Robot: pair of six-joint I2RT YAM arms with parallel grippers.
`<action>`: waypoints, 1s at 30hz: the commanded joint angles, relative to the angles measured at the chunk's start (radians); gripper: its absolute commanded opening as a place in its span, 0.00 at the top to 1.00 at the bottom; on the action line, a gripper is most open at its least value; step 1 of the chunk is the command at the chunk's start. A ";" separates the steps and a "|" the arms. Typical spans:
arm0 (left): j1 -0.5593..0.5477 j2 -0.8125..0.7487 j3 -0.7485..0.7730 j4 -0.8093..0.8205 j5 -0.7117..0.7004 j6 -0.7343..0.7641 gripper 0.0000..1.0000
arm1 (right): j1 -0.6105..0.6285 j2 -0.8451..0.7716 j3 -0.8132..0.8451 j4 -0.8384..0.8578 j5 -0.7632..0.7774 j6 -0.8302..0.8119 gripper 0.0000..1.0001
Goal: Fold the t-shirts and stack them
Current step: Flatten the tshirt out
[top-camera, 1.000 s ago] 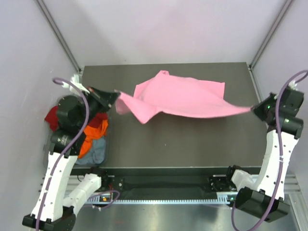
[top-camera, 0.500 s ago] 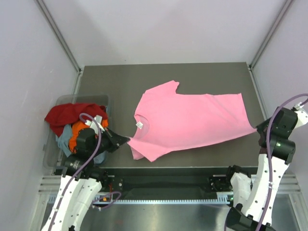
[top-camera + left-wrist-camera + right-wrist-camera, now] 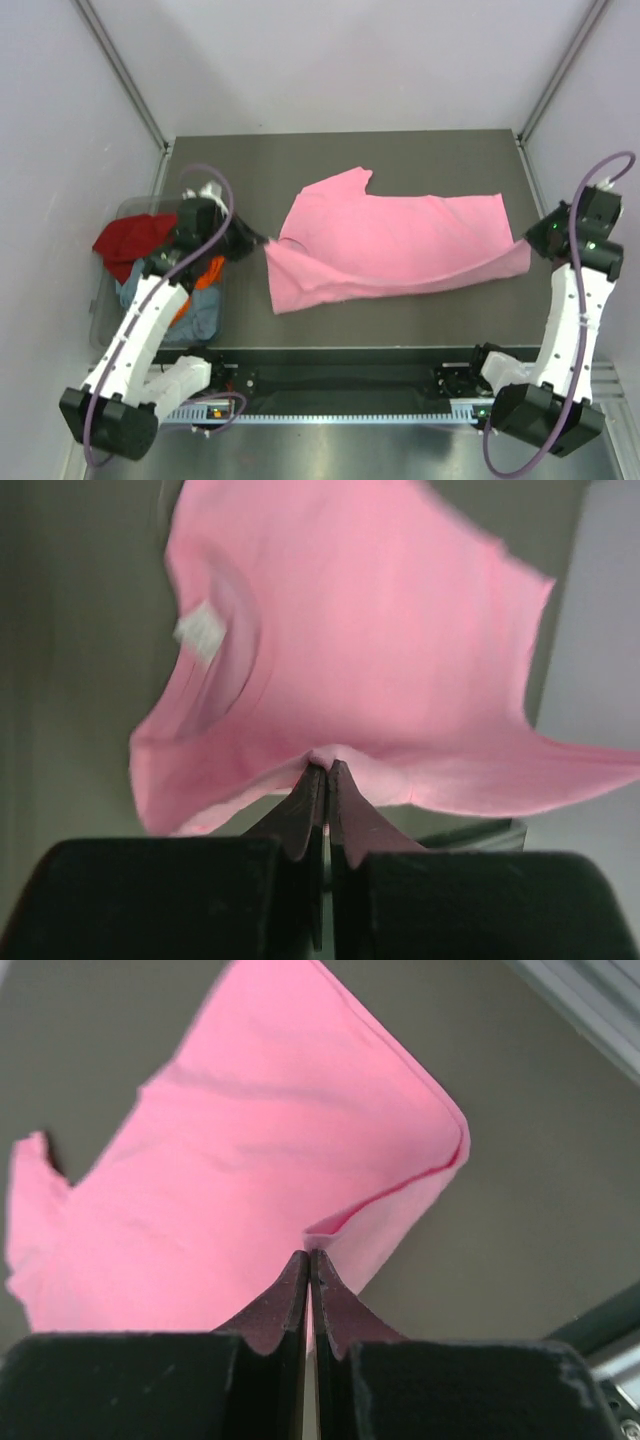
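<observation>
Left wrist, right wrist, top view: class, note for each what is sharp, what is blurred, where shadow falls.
Left wrist view: the pink t-shirt and its white neck label look smeared, the left gripper sharper. Right wrist view: cloth soft, the right gripper crisp. Top view: even light, no glare, faint shadow on the table under the shirt's near edge.

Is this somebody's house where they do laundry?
Probably not. It looks like a robot test booth: a left arm and a right arm fixed beside a dark table, both holding a pink t-shirt, with plain walls and metal framing around.
</observation>
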 commanded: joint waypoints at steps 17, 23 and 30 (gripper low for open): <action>0.000 0.106 1.005 -0.012 -0.165 0.042 1.00 | -0.006 0.032 0.921 -0.297 -0.125 0.060 1.00; 0.000 0.016 1.074 -0.226 -0.169 0.096 1.00 | -0.006 -0.070 0.973 -0.439 -0.096 0.043 1.00; 0.002 0.014 1.268 -0.293 -0.208 0.130 1.00 | -0.006 -0.140 0.942 -0.441 -0.090 0.052 1.00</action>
